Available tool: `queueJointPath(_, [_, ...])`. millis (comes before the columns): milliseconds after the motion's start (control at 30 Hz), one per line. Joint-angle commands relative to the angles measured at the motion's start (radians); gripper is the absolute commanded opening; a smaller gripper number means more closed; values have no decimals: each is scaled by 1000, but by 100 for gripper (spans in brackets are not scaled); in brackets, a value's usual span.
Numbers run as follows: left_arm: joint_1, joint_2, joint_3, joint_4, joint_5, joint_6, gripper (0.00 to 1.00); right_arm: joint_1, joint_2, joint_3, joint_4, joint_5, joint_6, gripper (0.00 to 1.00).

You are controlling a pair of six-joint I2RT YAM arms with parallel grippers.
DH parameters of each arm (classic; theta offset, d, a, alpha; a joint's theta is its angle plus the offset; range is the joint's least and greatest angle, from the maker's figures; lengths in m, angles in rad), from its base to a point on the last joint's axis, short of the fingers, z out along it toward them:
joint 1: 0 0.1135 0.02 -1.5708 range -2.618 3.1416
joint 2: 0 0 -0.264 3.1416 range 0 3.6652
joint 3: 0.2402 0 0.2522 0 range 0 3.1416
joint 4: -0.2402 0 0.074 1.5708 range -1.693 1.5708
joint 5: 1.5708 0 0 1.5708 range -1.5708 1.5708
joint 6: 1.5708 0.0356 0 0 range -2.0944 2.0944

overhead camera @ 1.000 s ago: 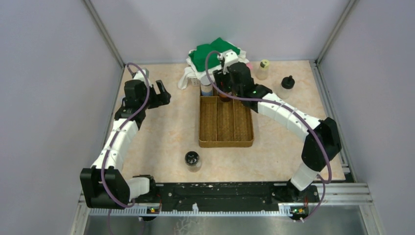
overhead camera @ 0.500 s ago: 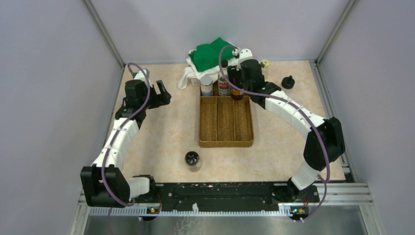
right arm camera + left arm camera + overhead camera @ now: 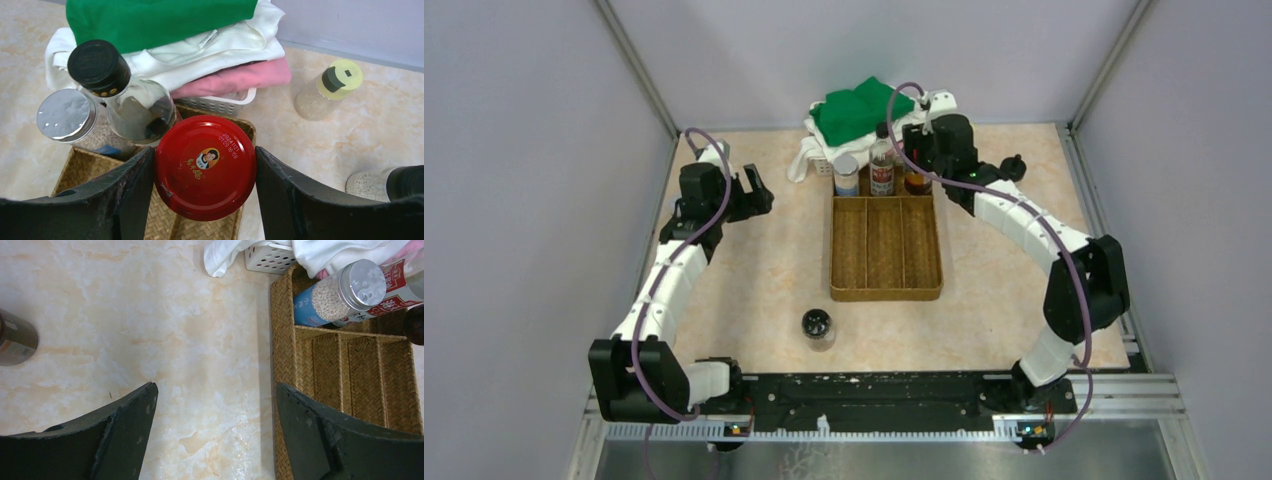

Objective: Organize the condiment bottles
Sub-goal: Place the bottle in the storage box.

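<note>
Task judged partly complete. Two bottles stood side by side in the 12 o'clock end of the brown tray [image 3: 886, 293]: the grey-lidded bottle [image 3: 847, 172] and the tall black-capped bottle [image 3: 882, 165].

The right hand [image 3: 202, 150] was clamped on the red-lidded jar [image 3: 205, 167] at that end's 3 o'clock corner. Whether its base rested there could not be told.

Outstanding, loose on the bench [image 3: 764, 270]:
- black-lidded jar [image 3: 817, 325], at 6 o'clock of the tray
- yellowish-lidded bottle [image 3: 327, 90] and squat black-topped bottle [image 3: 395, 185], toward 2 o'clock
- brown jar [image 3: 15, 342], beside the left arm

The right arm was stretched toward 12 o'clock, hand pointing more level than down. The left hand [image 3: 216, 385] hung wide and empty over bare bench at 9 o'clock of the tray.
</note>
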Motion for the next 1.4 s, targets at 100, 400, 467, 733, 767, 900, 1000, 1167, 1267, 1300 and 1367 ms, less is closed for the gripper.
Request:
queueJointPath(100, [6, 11, 7, 35, -1, 20, 94, -46, 33, 31, 239, -79, 26, 26])
queueJointPath(400, [6, 21, 13, 33, -6, 23, 94, -69, 120, 69, 271, -107, 26, 25])
queueJointPath(467, [7, 20, 13, 32, -8, 25, 94, -74, 132, 73, 278, -114, 27, 25])
queueJointPath(733, [6, 25, 15, 31, -9, 26, 94, -85, 157, 76, 285, -127, 29, 26])
queueJointPath(767, [6, 26, 15, 30, -10, 26, 94, -86, 154, 72, 284, -126, 29, 30])
queueJointPath(900, [5, 27, 16, 30, -2, 26, 94, -85, 136, 61, 275, -125, 22, 59])
queueJointPath(1000, [5, 26, 15, 31, -1, 26, 94, -85, 130, 55, 270, -119, 16, 61])
queueJointPath(1167, [6, 25, 15, 30, 0, 26, 93, -85, 124, 49, 263, -119, 13, 62])
queueJointPath(1267, [6, 24, 15, 30, -1, 26, 94, -86, 119, 39, 264, -121, 15, 74])
queueJointPath(1300, [5, 24, 15, 29, -2, 26, 94, -86, 118, 38, 262, -120, 16, 85])
queueJointPath(1367, [6, 24, 15, 28, -1, 26, 94, -86, 115, 37, 257, -120, 13, 93])
